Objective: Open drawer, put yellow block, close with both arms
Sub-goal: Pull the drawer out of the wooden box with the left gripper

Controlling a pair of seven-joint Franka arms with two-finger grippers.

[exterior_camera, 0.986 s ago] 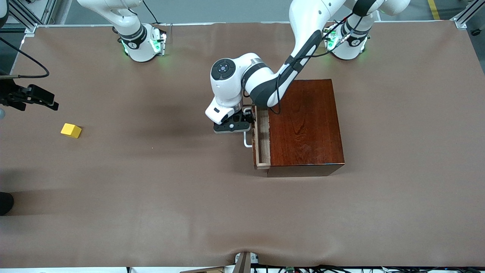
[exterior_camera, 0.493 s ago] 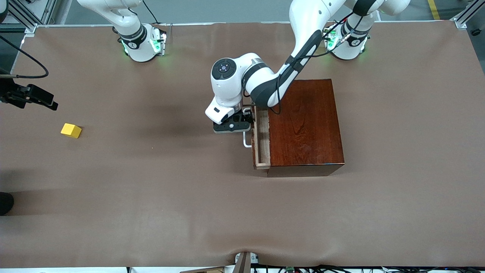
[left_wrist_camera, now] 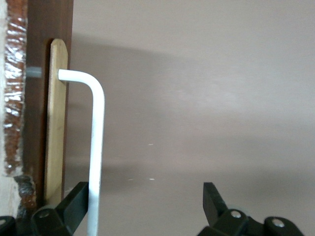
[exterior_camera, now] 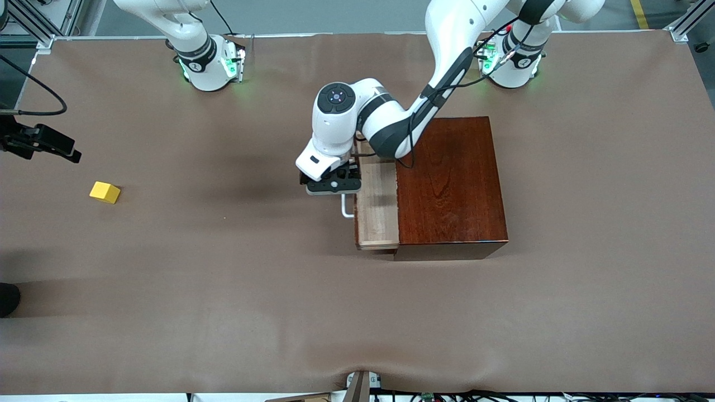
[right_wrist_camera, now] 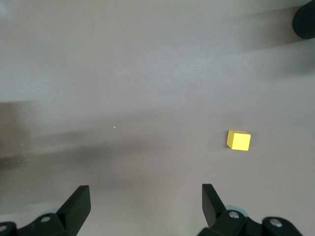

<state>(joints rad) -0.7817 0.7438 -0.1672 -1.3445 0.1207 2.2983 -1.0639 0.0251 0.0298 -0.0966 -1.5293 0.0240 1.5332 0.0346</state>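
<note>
The dark wooden box stands mid-table, and its drawer is slid partly out toward the right arm's end, showing pale wood inside. My left gripper is at the white handle. In the left wrist view it is open, with the handle bar inside the jaws against one finger. The yellow block lies on the table near the right arm's end. My right gripper hangs over that end, open and holding nothing, with the block off to one side of it.
Brown cover spans the whole table. Both green-lit arm bases stand along the edge farthest from the front camera. A dark rounded object pokes in at the table's edge at the right arm's end.
The drawer has slid farther out of the box toward the right arm's end, with the left gripper moving along at the handle. The right gripper stayed about where it was.
</note>
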